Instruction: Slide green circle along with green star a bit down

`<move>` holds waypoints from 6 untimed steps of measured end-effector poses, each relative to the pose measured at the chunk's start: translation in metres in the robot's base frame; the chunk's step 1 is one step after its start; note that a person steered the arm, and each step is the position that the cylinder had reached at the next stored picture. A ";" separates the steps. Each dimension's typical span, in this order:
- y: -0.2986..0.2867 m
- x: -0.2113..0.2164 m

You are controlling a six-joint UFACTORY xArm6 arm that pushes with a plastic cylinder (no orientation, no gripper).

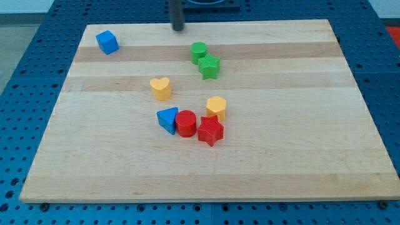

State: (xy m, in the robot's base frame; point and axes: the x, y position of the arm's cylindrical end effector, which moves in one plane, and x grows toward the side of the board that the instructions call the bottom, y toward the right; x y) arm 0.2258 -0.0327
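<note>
The green circle [199, 52] sits near the view's top centre of the wooden board, touching the green star [209, 66] just below and to its right. My tip [179, 28] is at the board's top edge, up and to the left of the green circle, a short gap away from it.
A blue cube [107, 42] is at the top left. A yellow heart [160, 88] lies mid-board. Lower down, a yellow hexagon [216, 107], a blue triangle [167, 119], a red circle [185, 123] and a red star [210, 130] cluster together. The wooden board [300, 125] rests on a blue pegboard.
</note>
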 end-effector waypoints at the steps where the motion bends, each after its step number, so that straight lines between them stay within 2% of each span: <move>1: 0.094 0.100; 2: 0.097 0.109; 3: 0.097 0.091; 4: 0.087 -0.005; 5: 0.043 -0.023; 6: 0.028 -0.013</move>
State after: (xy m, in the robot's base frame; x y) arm 0.2129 -0.0047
